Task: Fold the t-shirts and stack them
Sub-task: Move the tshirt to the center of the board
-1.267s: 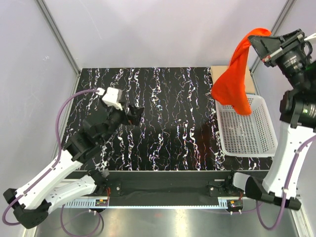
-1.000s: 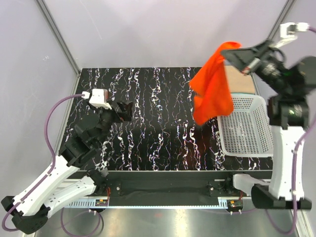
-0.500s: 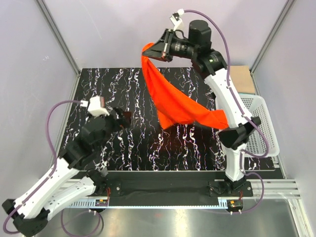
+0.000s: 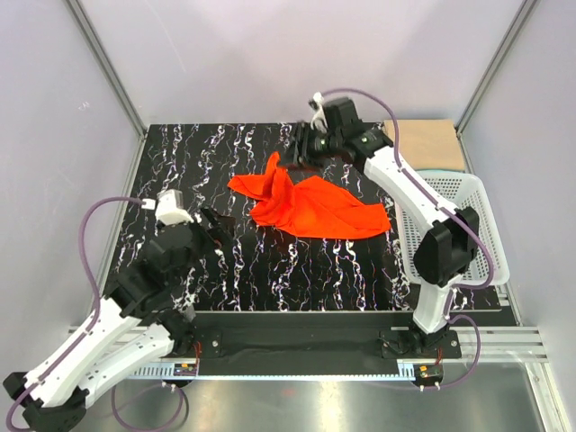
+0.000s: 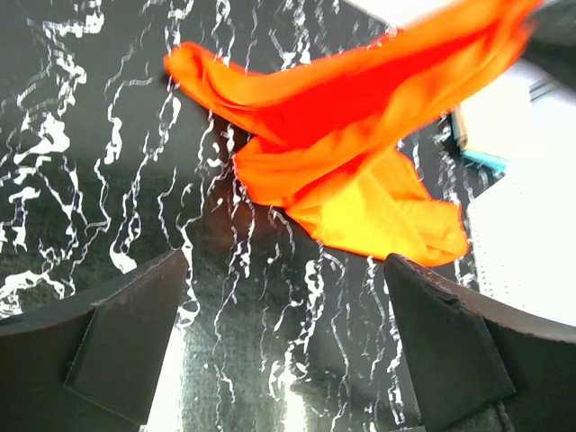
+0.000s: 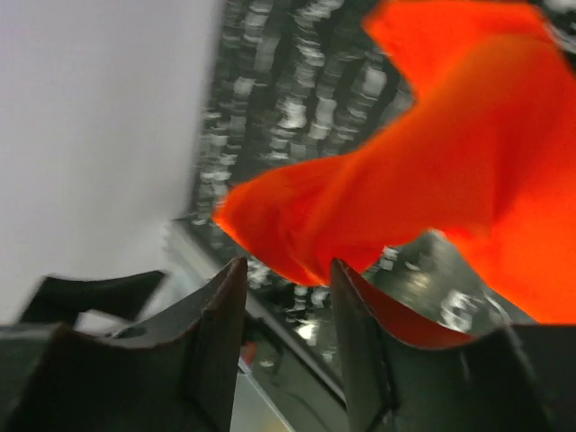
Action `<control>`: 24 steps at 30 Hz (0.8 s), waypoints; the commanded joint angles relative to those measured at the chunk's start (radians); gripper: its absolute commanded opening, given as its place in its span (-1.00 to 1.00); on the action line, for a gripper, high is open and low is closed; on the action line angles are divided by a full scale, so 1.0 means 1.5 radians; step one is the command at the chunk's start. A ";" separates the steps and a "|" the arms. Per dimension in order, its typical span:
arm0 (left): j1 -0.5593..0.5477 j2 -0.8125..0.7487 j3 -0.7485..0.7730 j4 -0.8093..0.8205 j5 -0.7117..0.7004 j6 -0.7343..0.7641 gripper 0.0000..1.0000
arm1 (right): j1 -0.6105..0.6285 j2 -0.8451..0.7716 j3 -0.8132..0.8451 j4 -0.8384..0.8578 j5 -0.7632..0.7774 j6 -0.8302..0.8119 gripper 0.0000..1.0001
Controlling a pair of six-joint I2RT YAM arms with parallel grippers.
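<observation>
— Swung across from above the white plastic mesh basket (image 4: pixel 454 243), the right gripper (image 4: pixel 298 148) has come down but is still high over the far side of the black marbled table (image 4: pixel 180 162). The bright orange-red cloth t-shirt (image 4: pixel 310 205) it carried now lies in a rumpled heap at mid-table.

— Has it let go?

— Its jaws stand parted in the wrist view, with the cloth just past the tips, so I judge it released. The left gripper (image 4: pixel 219 227) hovers near the heap's near-left side, spread wide and empty.

— How will the shirt handle?

— It should be light and limp: it will drape and bunch wherever it is lifted, and probably slide on that smooth top. Nothing about it is fragile. I would pinch an outer edge with each arm, ideally a hem or a shoulder, and draw the two apart to flatten it. The heap hides the collar and sleeves, so I cannot tell which edge is which.
</observation>
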 commanded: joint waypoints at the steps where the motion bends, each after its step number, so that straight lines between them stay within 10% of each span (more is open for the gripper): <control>1: 0.002 0.034 -0.014 0.042 0.017 -0.013 0.97 | 0.000 -0.089 -0.094 -0.095 0.169 -0.104 0.00; 6: 0.003 0.126 0.014 0.090 0.041 0.014 0.98 | -0.033 -0.152 -0.231 -0.157 0.431 -0.108 0.05; 16: 0.004 0.490 0.112 0.274 0.204 0.110 0.94 | -0.080 -0.269 -0.381 -0.146 0.402 -0.149 0.04; 24: 0.000 0.796 0.401 0.143 0.272 0.078 0.82 | -0.084 -0.386 -0.397 -0.196 0.472 -0.153 0.05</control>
